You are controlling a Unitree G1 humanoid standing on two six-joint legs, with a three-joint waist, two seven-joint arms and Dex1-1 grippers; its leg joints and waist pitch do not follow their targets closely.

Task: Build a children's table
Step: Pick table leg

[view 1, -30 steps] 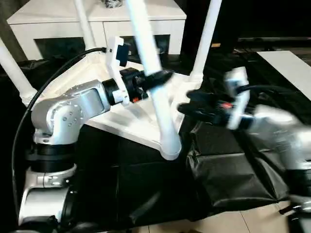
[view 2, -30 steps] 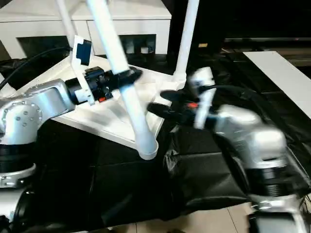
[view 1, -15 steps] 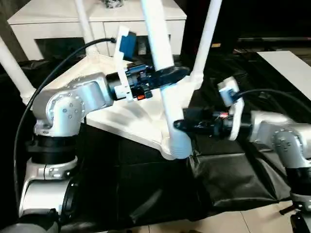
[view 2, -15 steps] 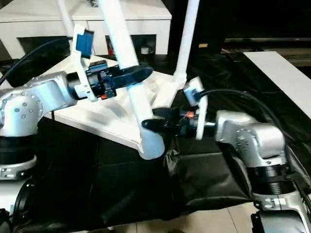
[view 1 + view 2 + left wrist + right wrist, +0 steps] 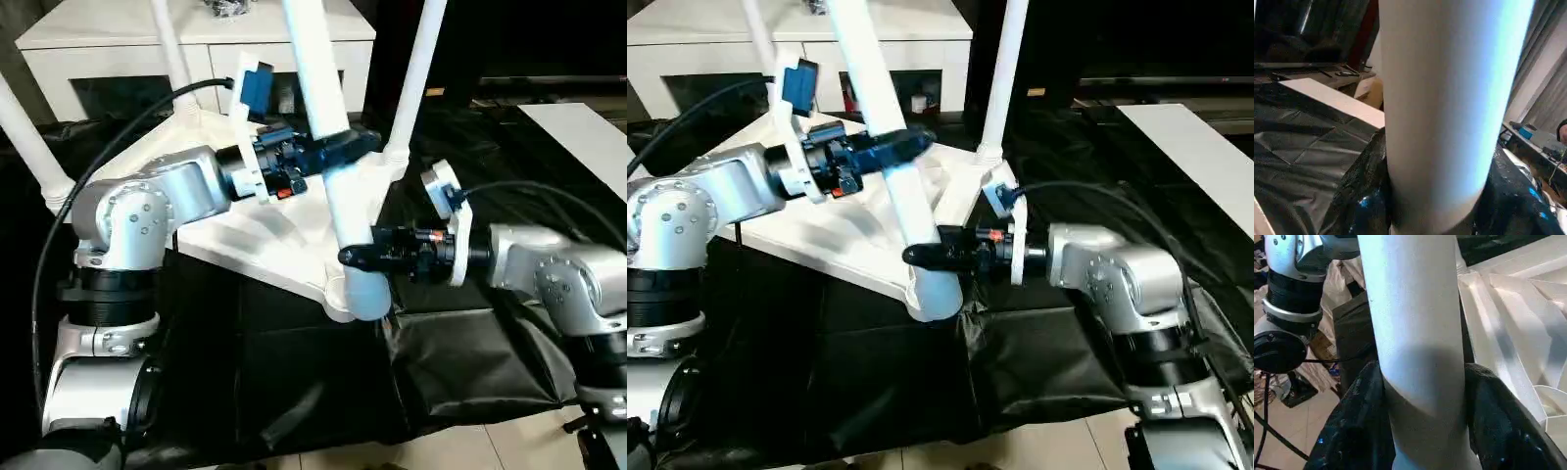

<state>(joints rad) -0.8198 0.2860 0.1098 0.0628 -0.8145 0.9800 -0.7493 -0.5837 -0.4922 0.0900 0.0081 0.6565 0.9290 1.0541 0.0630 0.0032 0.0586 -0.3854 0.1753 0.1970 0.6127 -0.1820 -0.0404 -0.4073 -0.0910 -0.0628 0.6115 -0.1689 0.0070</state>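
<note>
On the black sheeting (image 5: 460,362) at the centre of the work area: one white square tabletop (image 5: 265,240), lying underside up with its ribs showing, one corner toward the camera.

Legs: three white tapered legs stand upright in corner sockets. One is at the far corner (image 5: 168,49), one at the left-hand corner (image 5: 27,137) and one at the right-hand corner (image 5: 416,73). A fourth leg (image 5: 333,147) is held in the air by both grippers, its thick end off the near corner socket (image 5: 343,299) and its shaft leaning slightly away toward the cabinet.

Left gripper (image 5: 338,149): reaches in from the left on its silver forearm and is clamped across the fourth leg about midway up. Its black fingers (image 5: 1356,210) press against the white shaft on both sides, as the left wrist view shows.

Right gripper (image 5: 926,257): reaches in level from the right and is closed around the same leg low down, just above its lower end. Its black fingers (image 5: 1352,431) wrap either side of the shaft in the right wrist view, touching it.

Surroundings: a white cabinet (image 5: 196,39) with dark glass-fronted compartments stands behind the tabletop. A white flat panel (image 5: 583,132) lies at the far right on the sheeting. Pale floor tiles (image 5: 460,455) show along the near edge.
</note>
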